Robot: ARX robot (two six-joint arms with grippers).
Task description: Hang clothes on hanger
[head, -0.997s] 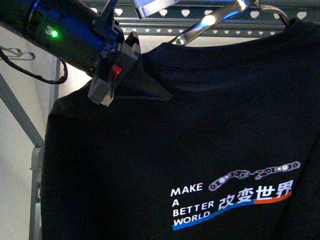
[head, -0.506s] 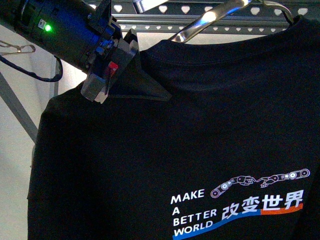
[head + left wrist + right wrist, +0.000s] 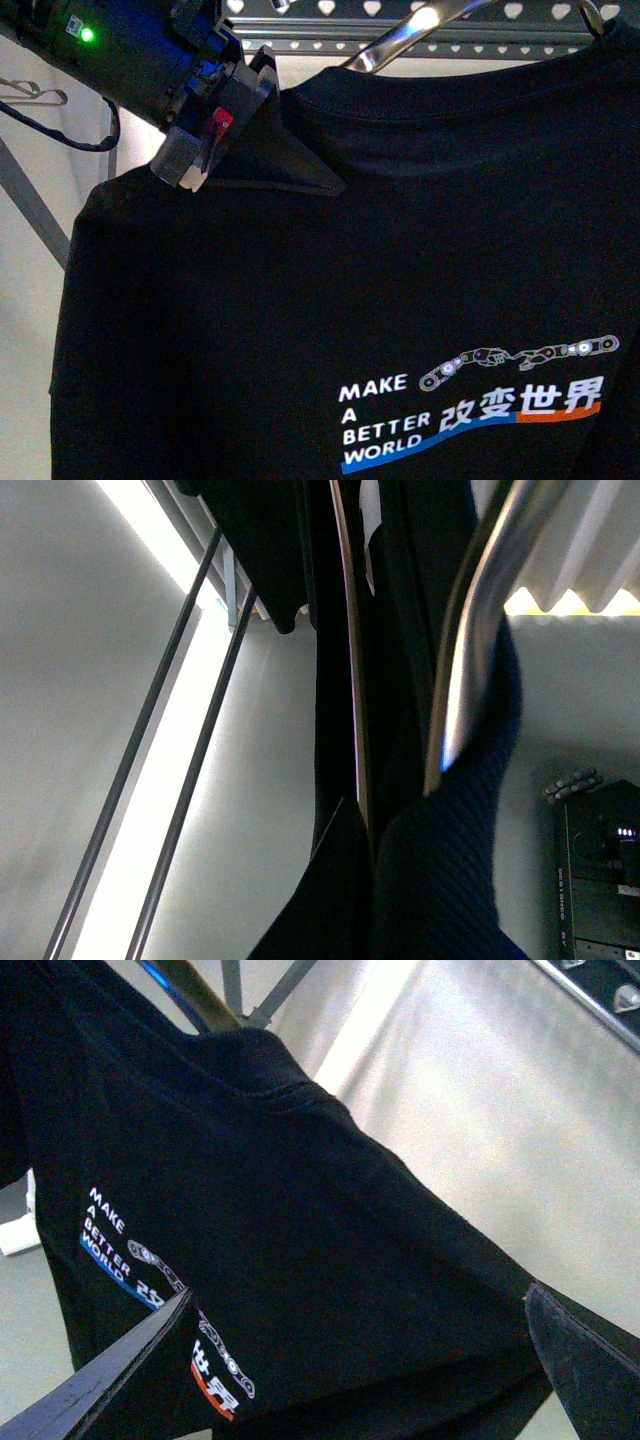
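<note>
The black T-shirt (image 3: 400, 260) with white "MAKE A BETTER WORLD" print (image 3: 375, 420) fills the front view, hanging just below the grey rack's heart-holed top rail (image 3: 400, 10). My left gripper (image 3: 290, 172) is shut on a fold of the shirt's shoulder near the collar, at the upper left. In the left wrist view its dark fingers (image 3: 440, 880) pinch black cloth beside a shiny metal bar (image 3: 460, 680). My right gripper (image 3: 360, 1370) is open, its two fingers (image 3: 110, 1385) spread on either side of the shirt's lower part (image 3: 300, 1220). It is not seen in the front view.
A shiny hanger bar (image 3: 400, 42) slants above the collar. A slanted grey rack leg (image 3: 30, 205) and a cable (image 3: 70, 135) are at the left. Thin crossbars (image 3: 190, 680) run beside the shirt. The rail (image 3: 600, 990) also shows in the right wrist view.
In the front view my left gripper and the held shoulder have shifted up and left a little. The rail sits higher in the picture. The print sits slightly lower and further right.
</note>
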